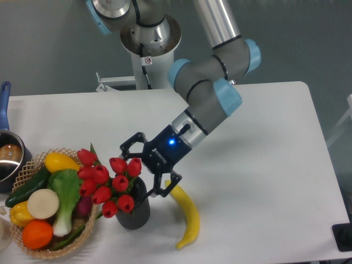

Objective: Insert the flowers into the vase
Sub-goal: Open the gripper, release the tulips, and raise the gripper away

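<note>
The flowers [107, 184] are being shown with stems set in the vase [133, 211], blooms leaning left towards the wicker basket [33, 250] of vegetables. The insertion step is judged nearly done. The end effector [147, 173] is being held with fingers spread beside the bunch, gripping nothing; a clear upward retreat is called for next. A banana [187, 212] is lying just right of the vase on the white bench [264, 165], before a grey wall.
</note>
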Robot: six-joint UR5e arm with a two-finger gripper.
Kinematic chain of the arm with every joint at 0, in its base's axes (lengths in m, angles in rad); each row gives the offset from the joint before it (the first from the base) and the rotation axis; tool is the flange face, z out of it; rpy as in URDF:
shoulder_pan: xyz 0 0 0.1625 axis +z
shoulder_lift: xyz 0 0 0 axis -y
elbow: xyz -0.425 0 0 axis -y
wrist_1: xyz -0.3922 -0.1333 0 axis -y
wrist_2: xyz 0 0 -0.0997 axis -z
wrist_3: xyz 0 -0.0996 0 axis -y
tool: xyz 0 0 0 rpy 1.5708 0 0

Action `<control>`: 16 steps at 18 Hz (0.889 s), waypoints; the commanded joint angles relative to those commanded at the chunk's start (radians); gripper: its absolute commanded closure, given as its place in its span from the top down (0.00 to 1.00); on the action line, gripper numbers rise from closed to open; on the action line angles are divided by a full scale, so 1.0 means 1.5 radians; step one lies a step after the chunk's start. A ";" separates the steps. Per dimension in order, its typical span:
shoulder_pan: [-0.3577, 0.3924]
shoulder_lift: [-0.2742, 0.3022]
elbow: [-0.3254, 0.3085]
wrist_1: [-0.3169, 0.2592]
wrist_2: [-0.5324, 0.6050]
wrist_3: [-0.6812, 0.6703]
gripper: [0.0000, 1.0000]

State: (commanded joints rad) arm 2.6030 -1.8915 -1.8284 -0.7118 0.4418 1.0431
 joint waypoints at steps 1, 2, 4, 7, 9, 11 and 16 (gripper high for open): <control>0.012 0.010 -0.004 0.000 0.002 0.000 1.00; 0.022 0.018 -0.007 0.000 0.004 0.000 1.00; 0.045 0.025 -0.007 0.000 0.005 -0.001 1.00; 0.094 0.027 -0.003 0.001 0.005 0.001 1.00; 0.129 0.029 0.005 0.000 0.015 0.001 1.00; 0.151 0.032 0.023 0.001 0.085 0.001 1.00; 0.162 0.011 0.081 -0.001 0.334 0.000 1.00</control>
State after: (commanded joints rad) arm 2.8455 -1.8745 -1.7075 -0.7133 0.9425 1.0431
